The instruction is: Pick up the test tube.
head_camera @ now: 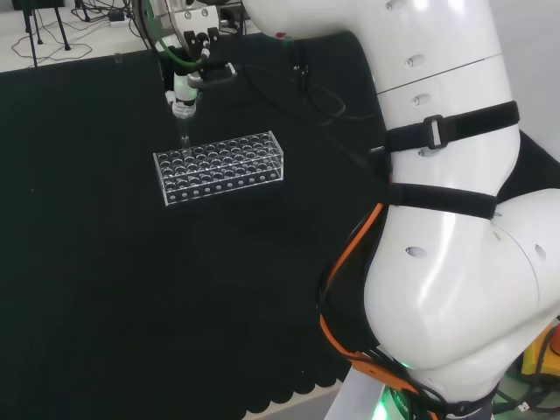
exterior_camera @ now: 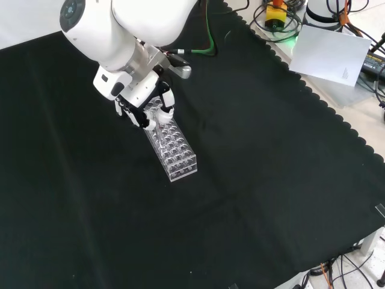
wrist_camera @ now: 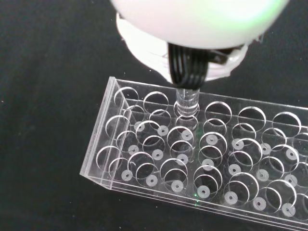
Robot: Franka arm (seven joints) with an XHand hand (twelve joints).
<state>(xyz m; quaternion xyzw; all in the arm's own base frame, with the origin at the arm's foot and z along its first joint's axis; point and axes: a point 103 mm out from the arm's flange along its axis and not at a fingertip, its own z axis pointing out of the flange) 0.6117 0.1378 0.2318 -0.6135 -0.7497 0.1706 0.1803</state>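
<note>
Hand [head_camera: 183, 94] at the left of the head view, hanging over the left end of a clear plastic test tube rack [head_camera: 229, 166] that lies lengthwise across the black cloth [head_camera: 105, 262]; we see its fingers curled downward around the top of a thin clear test tube [head_camera: 185, 140], which stands upright in a hole near that end of the rack. To the right of the rack the cloth is bare, and at the far right stand the arm's own white links.

In the front view we find the hand [exterior_camera: 144, 108] left of centre, below the white wrist link, at the upper end of the rack [exterior_camera: 174, 147], which runs down and to the right on the cloth [exterior_camera: 271, 180].

In the wrist view the rack [wrist_camera: 159, 159] spreads from its left end wall rightward, its other holes apparently empty. The test tube [wrist_camera: 187, 103] rises from a hole in the far row, near the left end, and its top disappears under a black ribbed finger pad [wrist_camera: 184, 67] of the hand [wrist_camera: 192, 19].

We judge the tube to be light, stiff, smooth and breakable, so it is likely to slip or crack under careless pinching. We would take it near the rim, above the rack's top plate, and draw it straight up so that it does not bind against the hole's edge
</note>
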